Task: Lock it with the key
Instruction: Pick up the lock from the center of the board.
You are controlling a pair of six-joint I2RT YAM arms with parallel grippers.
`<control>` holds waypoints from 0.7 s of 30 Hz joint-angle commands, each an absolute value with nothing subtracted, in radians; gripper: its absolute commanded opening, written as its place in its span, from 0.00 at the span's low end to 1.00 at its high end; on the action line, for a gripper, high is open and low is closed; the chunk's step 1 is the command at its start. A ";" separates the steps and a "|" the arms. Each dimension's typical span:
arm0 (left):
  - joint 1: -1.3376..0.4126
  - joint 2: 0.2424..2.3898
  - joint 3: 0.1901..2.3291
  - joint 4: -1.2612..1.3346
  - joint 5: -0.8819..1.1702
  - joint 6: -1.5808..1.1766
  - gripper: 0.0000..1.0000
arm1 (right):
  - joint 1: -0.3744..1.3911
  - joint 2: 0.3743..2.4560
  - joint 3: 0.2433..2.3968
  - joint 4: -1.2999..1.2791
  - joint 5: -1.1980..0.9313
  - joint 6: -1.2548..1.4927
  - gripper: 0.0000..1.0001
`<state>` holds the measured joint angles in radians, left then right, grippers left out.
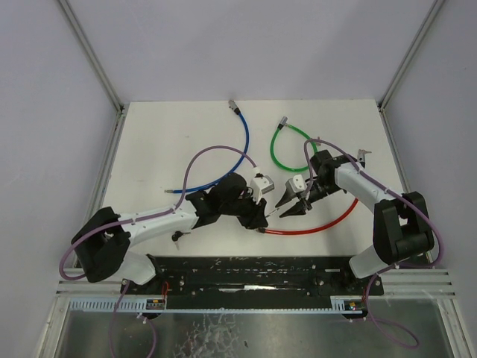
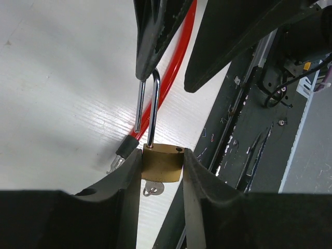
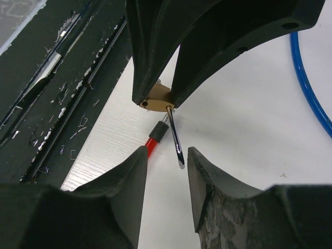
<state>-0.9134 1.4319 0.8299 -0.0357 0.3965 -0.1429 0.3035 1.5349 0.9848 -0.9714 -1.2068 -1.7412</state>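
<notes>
A brass padlock point(image 2: 162, 163) is held off the table, with my left gripper point(image 2: 162, 155) shut on its body. Its steel shackle point(image 2: 148, 109) is open, and one leg stands out of its hole. A silver key point(image 2: 153, 188) sticks out of the underside of the lock. My right gripper point(image 3: 166, 155) is open around the top of the shackle point(image 3: 175, 137). The bar lies close to one finger, with a gap on the other side. From above, both grippers meet at mid table, left gripper point(image 1: 261, 216) and right gripper point(image 1: 288, 209).
A red cable point(image 1: 320, 224) runs under the lock, and its black plug point(image 2: 126, 149) lies just below it. A blue cable point(image 1: 223, 160) and a green cable point(image 1: 287, 149) lie further back. A black rail point(image 1: 253, 272) lines the near edge. A small dark object point(image 1: 177, 236) lies beside the left arm.
</notes>
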 commanded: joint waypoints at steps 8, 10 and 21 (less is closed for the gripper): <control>-0.911 1.391 0.804 0.066 0.431 -0.124 0.00 | 0.343 1.539 1.003 -0.921 -1.213 -1.654 0.35; -0.912 1.388 0.804 0.065 0.431 -0.124 0.00 | 0.343 1.539 1.005 -0.913 -1.208 -1.646 0.33; -0.910 1.384 0.788 0.090 0.423 -0.137 0.01 | 0.347 1.512 0.994 -0.853 -1.184 -1.572 0.03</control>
